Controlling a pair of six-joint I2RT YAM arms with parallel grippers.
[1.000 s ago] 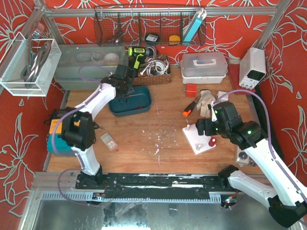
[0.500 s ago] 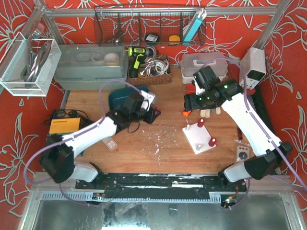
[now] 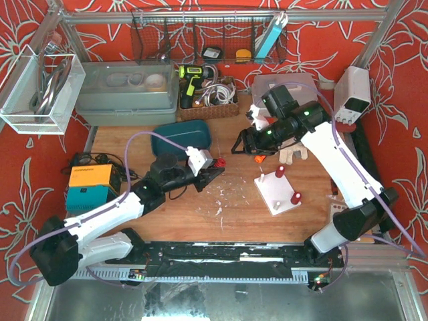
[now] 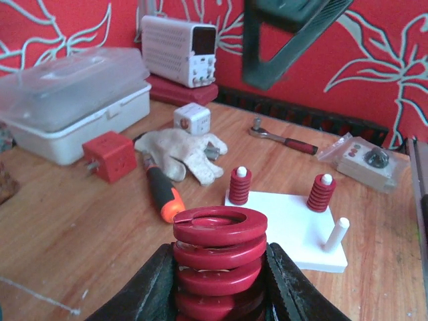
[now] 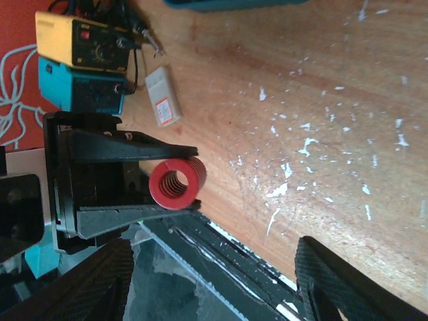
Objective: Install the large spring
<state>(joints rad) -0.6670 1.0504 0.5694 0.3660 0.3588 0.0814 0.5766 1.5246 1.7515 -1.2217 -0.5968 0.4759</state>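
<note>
My left gripper (image 3: 212, 172) is shut on the large red spring (image 4: 217, 261), held upright above the table's middle. The spring also shows end-on between the left fingers in the right wrist view (image 5: 175, 185). The white base plate (image 3: 284, 192) lies to the right; it carries two small red springs (image 4: 240, 185) (image 4: 321, 192) on pegs and two bare white pegs (image 4: 334, 234). My right gripper (image 3: 241, 148) is open and empty, hovering just right of and behind the left gripper, its fingers wide apart in the right wrist view (image 5: 214, 287).
An orange-handled screwdriver (image 3: 262, 153), a glove (image 3: 289, 144) and a red cube (image 3: 267, 125) lie behind the plate. A teal tray (image 3: 182, 137) sits back left, a yellow and teal unit (image 3: 90, 187) at the left edge, a ratchet (image 4: 284, 139) far right.
My left arm has swung from the teal tray to the table's middle with the spring in its jaws. My right arm left the plate and moved back and left toward the left gripper.
</note>
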